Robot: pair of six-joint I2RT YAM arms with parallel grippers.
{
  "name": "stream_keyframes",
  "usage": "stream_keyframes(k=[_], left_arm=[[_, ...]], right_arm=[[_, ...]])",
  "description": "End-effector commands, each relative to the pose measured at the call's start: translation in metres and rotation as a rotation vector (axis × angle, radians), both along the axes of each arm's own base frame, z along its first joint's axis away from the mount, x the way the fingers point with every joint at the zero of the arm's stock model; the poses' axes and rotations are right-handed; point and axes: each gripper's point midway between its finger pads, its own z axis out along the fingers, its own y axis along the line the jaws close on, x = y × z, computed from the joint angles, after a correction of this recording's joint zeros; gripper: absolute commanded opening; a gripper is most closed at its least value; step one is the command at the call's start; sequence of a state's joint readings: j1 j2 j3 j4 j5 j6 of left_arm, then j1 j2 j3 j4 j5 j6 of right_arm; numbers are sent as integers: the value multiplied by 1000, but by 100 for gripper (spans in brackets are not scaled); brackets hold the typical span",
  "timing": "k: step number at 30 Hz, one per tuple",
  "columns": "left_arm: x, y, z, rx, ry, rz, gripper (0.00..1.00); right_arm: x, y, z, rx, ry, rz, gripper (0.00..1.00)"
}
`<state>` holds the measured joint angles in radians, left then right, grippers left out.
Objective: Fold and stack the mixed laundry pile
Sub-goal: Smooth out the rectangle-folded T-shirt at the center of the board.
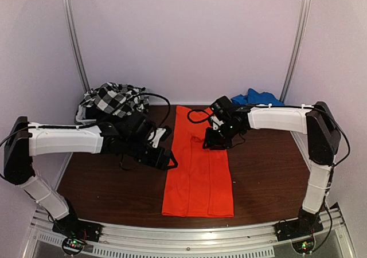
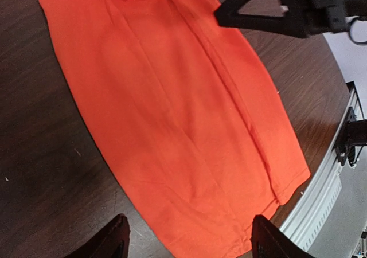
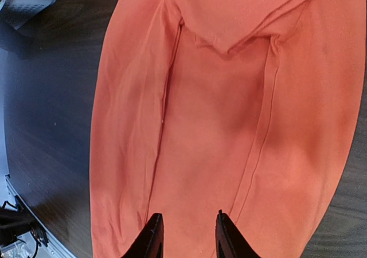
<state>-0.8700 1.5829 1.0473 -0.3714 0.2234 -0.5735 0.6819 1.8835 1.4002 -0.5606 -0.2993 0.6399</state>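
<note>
The bright orange-red garment (image 1: 198,172) lies flat as a long narrow strip down the middle of the table, its sides folded inward (image 3: 229,126). My left gripper (image 1: 170,160) hovers over the garment's left edge, open wide with only cloth below it (image 2: 192,238). My right gripper (image 1: 211,143) hangs above the upper part of the strip with its jaws apart and nothing between them (image 3: 188,234). A black-and-white checked garment (image 1: 112,99) is heaped at the back left. The orange cloth (image 2: 172,109) fills most of the left wrist view.
A small white basket (image 1: 81,118) sits under the checked heap at the back left. A blue cloth (image 1: 257,97) lies at the back right. The dark wooden table (image 1: 269,178) ends in a metal rail (image 1: 189,235) at the near edge. The right arm's gripper (image 2: 275,11) shows in the left wrist view.
</note>
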Motion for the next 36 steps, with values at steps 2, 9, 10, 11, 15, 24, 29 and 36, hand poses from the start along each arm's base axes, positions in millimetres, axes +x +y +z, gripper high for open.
stream_keyframes(k=[2,9,10,11,15,24,29,36], left_arm=[[4,3,34,-96,-124,9,75],[-5,18,35,-82,-121,28,75],[-5,20,37,-82,-124,32,75],[-6,21,37,-81,-125,35,75],[-9,25,36,-74,-122,36,75],[-9,28,36,-58,-125,34,75],[-11,31,33,-52,-119,38,75],[-11,31,32,-53,-118,41,75]], right_arm=[[32,-12,-20,-147,-28,-70,31],[51,-17,-33,-266,-41,-66,32],[54,-19,-33,-282,-43,-67,32],[55,-21,-34,-295,-44,-69,32],[56,-22,-39,-304,-43,-69,31],[48,-20,-66,-297,13,-62,23],[49,-14,-61,-269,6,-58,7],[50,-3,-41,-219,-14,-60,0]])
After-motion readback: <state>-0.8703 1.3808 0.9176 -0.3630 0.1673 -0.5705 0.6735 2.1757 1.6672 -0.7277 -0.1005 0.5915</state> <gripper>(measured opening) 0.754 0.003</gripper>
